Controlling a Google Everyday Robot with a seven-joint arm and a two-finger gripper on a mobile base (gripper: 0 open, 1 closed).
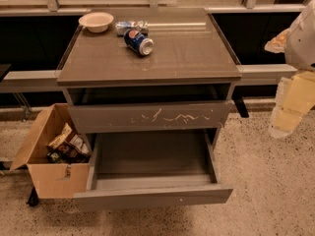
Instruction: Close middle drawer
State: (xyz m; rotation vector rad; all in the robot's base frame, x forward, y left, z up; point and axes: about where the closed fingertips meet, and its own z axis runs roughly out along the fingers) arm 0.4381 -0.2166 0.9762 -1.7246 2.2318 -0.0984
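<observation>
The middle drawer (152, 196) is pulled far out from the grey cabinet, towards the front. Its front panel is plain, with a tiny white speck near the right end. Its inside looks empty. Above it, the drawer front with white scratch marks (147, 117) stands slightly out from the cabinet. My gripper (289, 113) is pale and yellowish. It hangs in the air at the right edge of the camera view, to the right of the cabinet, above the open drawer's level and apart from it. The lowest panel is hidden.
The cabinet top (187, 58) carries a cream bowl (96, 21), a silver-and-blue can (130, 26) and a blue soda can (139, 42) lying on its side. An open cardboard box (49, 181) with snack packets stands on the speckled floor, against the drawer's left side.
</observation>
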